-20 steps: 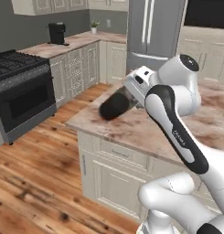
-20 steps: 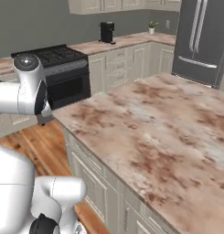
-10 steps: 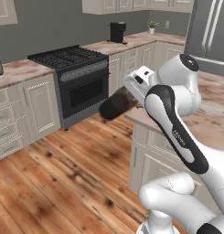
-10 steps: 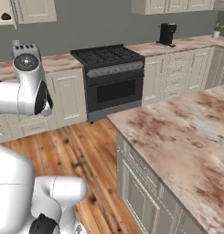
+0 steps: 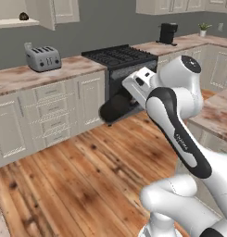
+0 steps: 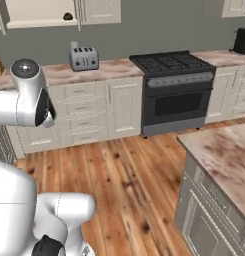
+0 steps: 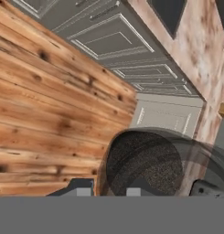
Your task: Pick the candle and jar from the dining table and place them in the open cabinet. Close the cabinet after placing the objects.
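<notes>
The gripper point(image 5: 120, 104) is clamping the jar point(image 5: 116, 107) while carrying it toward the open cabinet point(image 5: 22, 22), where it likely needs lifting onto the shelf.

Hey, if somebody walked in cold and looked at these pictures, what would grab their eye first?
Probably the dark grey translucent jar with black contents, held above the wooden floor in the white arm's gripper, in front of the black stove. In the hand view the jar sits large between the dark finger tips. Next, the open cream wall cabinet at upper left, a small dark object on its pale shelf, with the silver toaster on the counter below.
</notes>
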